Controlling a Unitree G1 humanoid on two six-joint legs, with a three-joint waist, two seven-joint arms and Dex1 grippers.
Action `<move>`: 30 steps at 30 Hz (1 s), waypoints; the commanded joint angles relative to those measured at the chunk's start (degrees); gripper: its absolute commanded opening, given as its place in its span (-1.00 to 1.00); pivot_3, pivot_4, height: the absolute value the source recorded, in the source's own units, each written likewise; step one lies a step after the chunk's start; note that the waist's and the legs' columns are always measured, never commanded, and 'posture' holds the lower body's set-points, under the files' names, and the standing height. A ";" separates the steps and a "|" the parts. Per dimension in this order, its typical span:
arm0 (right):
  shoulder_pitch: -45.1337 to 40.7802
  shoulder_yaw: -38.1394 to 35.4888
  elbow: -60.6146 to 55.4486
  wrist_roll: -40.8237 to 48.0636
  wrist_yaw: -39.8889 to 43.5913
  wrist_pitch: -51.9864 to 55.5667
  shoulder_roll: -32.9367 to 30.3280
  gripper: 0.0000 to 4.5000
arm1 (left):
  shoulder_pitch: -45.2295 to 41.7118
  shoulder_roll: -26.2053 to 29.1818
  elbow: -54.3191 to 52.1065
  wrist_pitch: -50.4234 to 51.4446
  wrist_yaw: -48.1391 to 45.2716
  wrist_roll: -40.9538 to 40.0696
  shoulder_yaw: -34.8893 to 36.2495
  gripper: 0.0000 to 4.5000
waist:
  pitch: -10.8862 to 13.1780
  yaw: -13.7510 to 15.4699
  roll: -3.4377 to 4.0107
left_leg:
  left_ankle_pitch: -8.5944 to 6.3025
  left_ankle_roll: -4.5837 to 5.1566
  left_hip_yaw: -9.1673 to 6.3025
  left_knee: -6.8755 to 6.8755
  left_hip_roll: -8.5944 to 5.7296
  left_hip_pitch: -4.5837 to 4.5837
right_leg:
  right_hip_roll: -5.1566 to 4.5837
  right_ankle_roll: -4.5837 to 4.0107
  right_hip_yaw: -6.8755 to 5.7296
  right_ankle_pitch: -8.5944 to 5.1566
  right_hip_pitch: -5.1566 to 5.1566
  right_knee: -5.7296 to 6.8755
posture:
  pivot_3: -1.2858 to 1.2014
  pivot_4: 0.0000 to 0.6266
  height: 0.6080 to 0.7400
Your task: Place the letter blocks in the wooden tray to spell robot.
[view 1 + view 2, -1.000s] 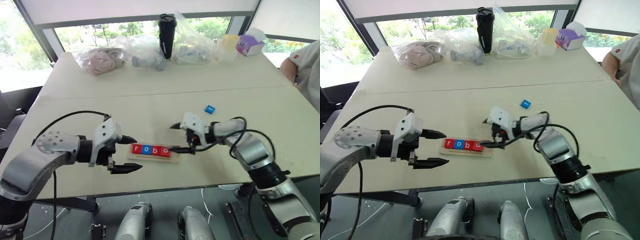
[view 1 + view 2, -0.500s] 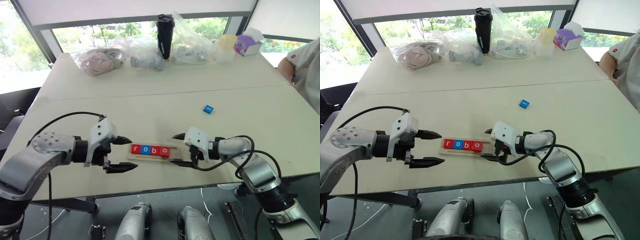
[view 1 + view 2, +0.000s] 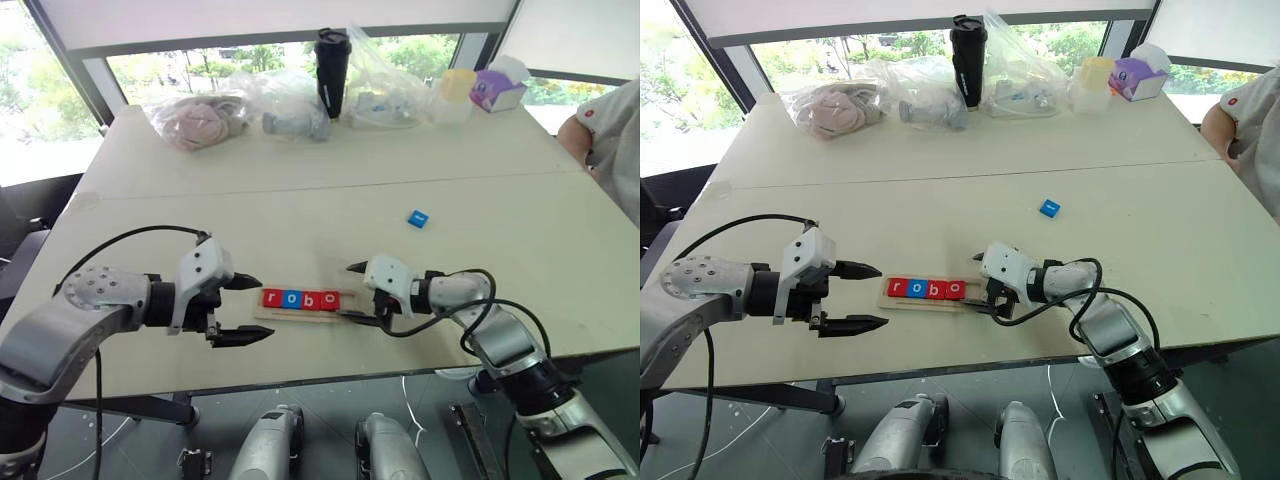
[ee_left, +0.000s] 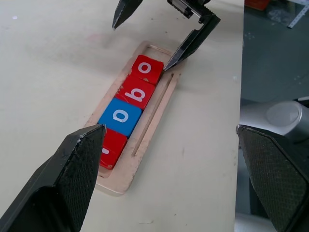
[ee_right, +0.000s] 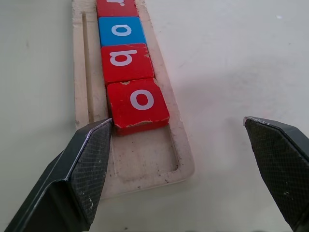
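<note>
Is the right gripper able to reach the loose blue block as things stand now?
Probably yes: the right gripper is open and empty at the wooden tray, and bare table lies between it and the blue block.

The wooden tray [image 3: 305, 305] lies on the surface [image 3: 300, 215] near its front edge, holding 4 letter blocks [image 3: 300, 299] in a row, its right end unfilled. A 5th block [image 3: 418, 218] sits apart, behind and right. Left claw [image 3: 245, 310] flanks the tray's left end, right claw [image 3: 355, 293] its right end.

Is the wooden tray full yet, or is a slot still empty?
Not full. The wooden tray holds four letter blocks, r, o, b, o, with one bare slot at its end; a blue block lies apart on the table.
</note>
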 commanded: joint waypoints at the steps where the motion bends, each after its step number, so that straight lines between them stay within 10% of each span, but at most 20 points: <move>1: -0.93 -1.69 -1.82 1.07 -0.04 -0.22 0.44 0.97 | 0.04 0.22 -0.73 -0.86 0.40 0.20 1.30 1.00 | 0.00 -0.01 0.00 | 0.00 0.00 0.00 0.00 0.00 0.00 | 0.00 0.00 0.00 0.00 0.00 0.00 | 0.03 -0.52 1.00; 8: -5.66 -16.75 -7.26 20.18 3.37 14.36 -2.19 0.97 | -1.93 -0.74 0.20 -0.34 0.14 -2.72 3.30 1.00 | 0.01 -0.02 0.01 | 0.00 0.00 0.00 0.01 0.00 -0.04 | -0.01 0.01 0.00 0.00 0.06 0.00 | 0.03 -0.52 1.00; 15: -21.53 -18.95 29.79 6.66 -13.72 2.71 -0.21 0.97 | -14.54 -9.24 8.67 -3.00 6.19 -2.00 4.14 1.00 | -0.03 0.05 -0.06 | 0.02 -0.01 0.00 0.06 0.00 0.11 | 0.00 -0.06 -0.09 0.04 0.12 -0.02 | 0.03 -0.52 1.00; 30: -39.11 -12.28 75.31 -6.96 -9.26 -17.00 2.77 0.97 | -12.94 -9.37 8.81 -3.41 6.17 -1.15 4.17 1.00 | 0.03 -1.50 -0.02 | 0.13 0.04 0.14 0.00 -0.02 0.15 | 0.12 0.31 -0.06 0.24 0.36 0.15 | 0.03 -0.52 1.00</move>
